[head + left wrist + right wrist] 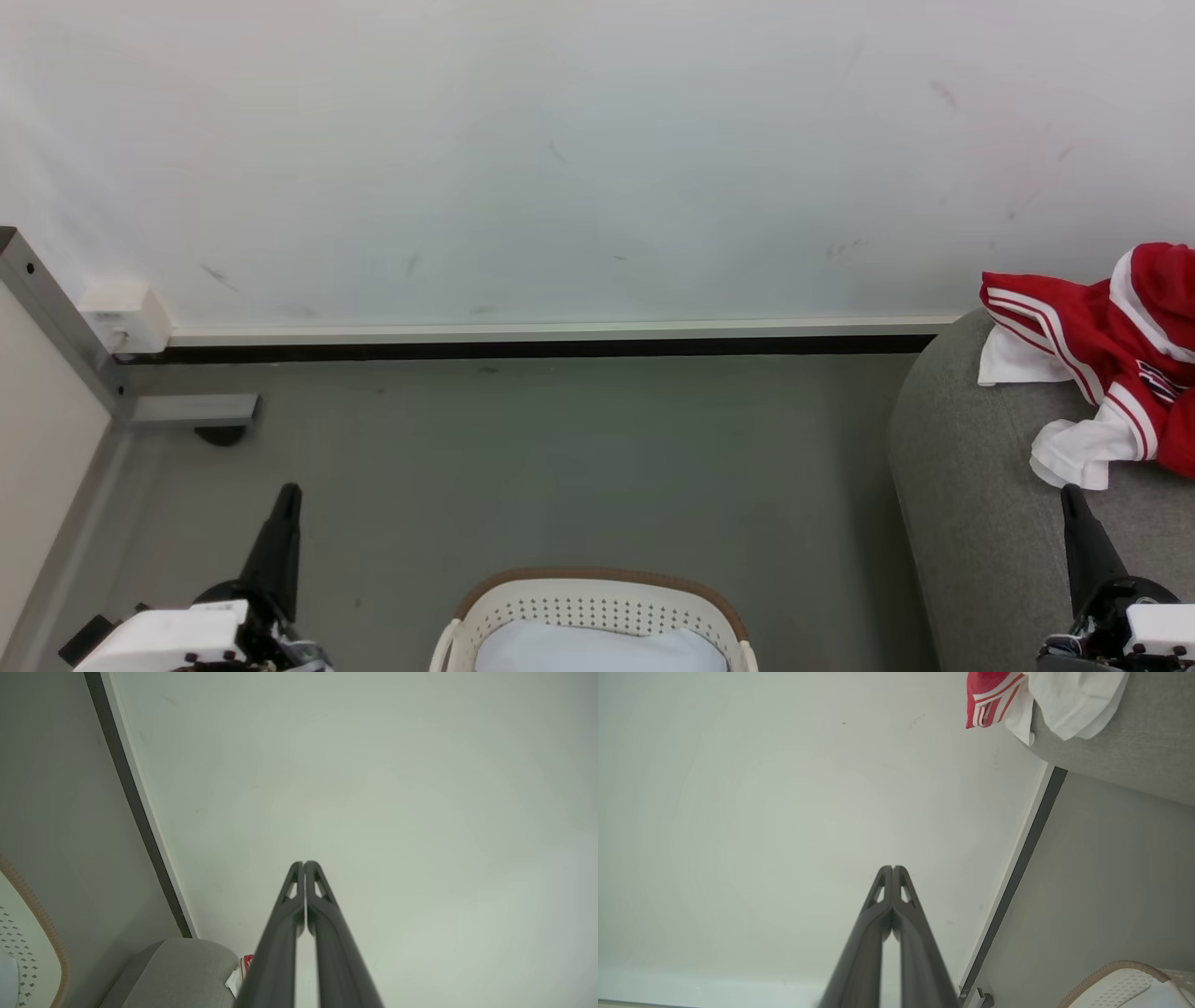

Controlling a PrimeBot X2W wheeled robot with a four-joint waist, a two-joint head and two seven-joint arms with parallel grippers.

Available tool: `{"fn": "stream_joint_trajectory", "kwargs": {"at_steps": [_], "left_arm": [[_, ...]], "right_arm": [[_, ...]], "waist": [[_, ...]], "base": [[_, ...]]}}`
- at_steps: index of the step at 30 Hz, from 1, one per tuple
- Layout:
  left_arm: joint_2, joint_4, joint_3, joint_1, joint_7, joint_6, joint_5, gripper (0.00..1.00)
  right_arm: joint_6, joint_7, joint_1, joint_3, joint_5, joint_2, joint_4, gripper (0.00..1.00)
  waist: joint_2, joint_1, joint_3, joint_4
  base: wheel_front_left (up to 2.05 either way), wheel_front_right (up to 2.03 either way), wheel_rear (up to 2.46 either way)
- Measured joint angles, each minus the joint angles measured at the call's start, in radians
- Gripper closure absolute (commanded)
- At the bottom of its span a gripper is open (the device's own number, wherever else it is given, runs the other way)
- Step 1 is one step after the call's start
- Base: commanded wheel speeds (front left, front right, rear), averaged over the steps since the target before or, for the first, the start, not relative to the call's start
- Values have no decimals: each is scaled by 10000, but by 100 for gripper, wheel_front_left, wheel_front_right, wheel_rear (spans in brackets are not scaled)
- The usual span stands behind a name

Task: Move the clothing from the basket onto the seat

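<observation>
- Left claw (288, 499): fingers pressed together tip to tip, holding nothing. It points up over the floor toward the wall, to the left of the basket (597, 605).
- Right claw (1070, 499): likewise closed and empty. Its tips show against the seat (971, 504), just below a white flap of the clothing (1102, 336).
- Clothing: a crumpled red-and-white heap lying on top of the seat, near its rounded edge and close to the wall. No long axis can be read from the heap.
- Basket: on the floor between the two claws, at the bottom edge of the head view and apart from the seat. The visible part of its inside holds a pale bluish mass (597, 651); whether this is a garment or a liner cannot be told.
- Governing relation: the basket lies behind and inward of both sets of fingertips, so either claw would have to draw back and tip downward to reach it. The left claw appears the nearer.
- Judged progress: nearly complete, provided the pale mass is not a garment.
</observation>
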Motion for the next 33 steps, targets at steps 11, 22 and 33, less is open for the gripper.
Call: {"fn": "stream_joint_trajectory", "kwargs": {"at_steps": [11, 22, 33], "left_arm": [[-2, 0, 0, -3, 0, 0, 0, 100], [-2, 0, 0, -4, 0, 0, 0, 100], [-2, 0, 0, -4, 0, 0, 0, 100]], "right_arm": [[0, -38, -2, 67, 73, -75, -8, 100], [0, -94, -2, 146, 174, -128, -12, 100], [0, -169, -2, 251, 259, -192, -17, 100]], "waist": [[0, 0, 0, 0], [0, 0, 0, -1], [0, 0, 0, -1]], "base": [[0, 0, 0], [0, 0, 0], [0, 0, 0]]}}
